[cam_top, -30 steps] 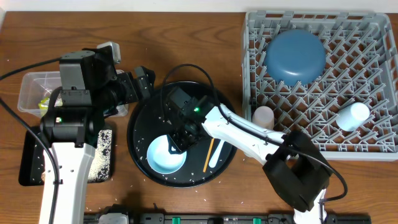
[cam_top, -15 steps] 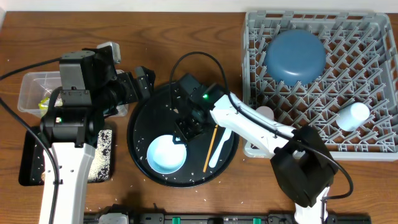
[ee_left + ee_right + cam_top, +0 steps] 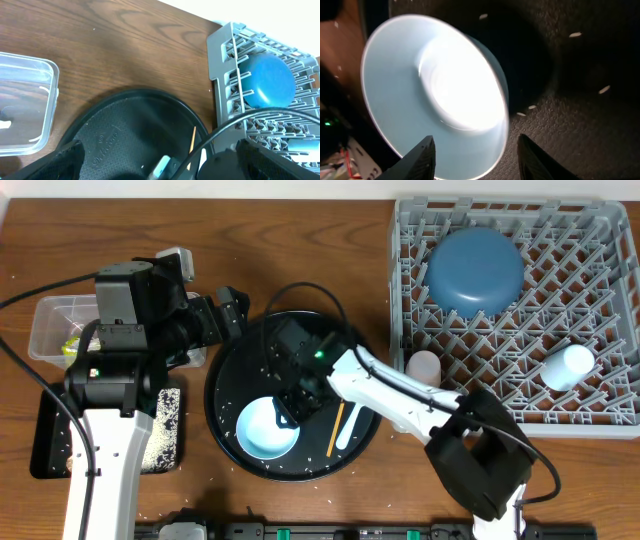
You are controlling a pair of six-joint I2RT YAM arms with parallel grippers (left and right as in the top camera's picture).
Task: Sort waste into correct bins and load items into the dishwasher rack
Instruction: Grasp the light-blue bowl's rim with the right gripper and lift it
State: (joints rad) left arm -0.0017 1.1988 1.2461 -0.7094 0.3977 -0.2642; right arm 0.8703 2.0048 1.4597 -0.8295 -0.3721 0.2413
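The pale blue bowl [image 3: 262, 430] [image 3: 435, 85] stands on the round black tray [image 3: 228, 380]. My right gripper [image 3: 289, 407] [image 3: 475, 141] is open, with one finger over the bowl's inside and the other outside its rim. A pale spoon [image 3: 353, 423] and a wooden chopstick [image 3: 336, 430] lie to its right. My left gripper [image 3: 234, 308] [image 3: 170, 167] hangs open and empty over the tray's far left edge. The grey dishwasher rack [image 3: 600, 240] holds the dark blue bowl [image 3: 475, 270] face down and a pale cup [image 3: 567, 366] on its side. A pink cup [image 3: 424, 366] stands at the rack's left edge.
The clear tub [image 3: 50, 330] sits at far left with a yellow-green scrap inside. Below it lies the flat black tray [image 3: 50, 442] with white rice [image 3: 165, 430] heaped along its right side. Loose rice grains dot the round tray. A black cable loops above the right arm.
The right gripper swung up and right off the bowl, then came back down over its rim with the jaws wider apart. The left arm and the bowl stayed put.
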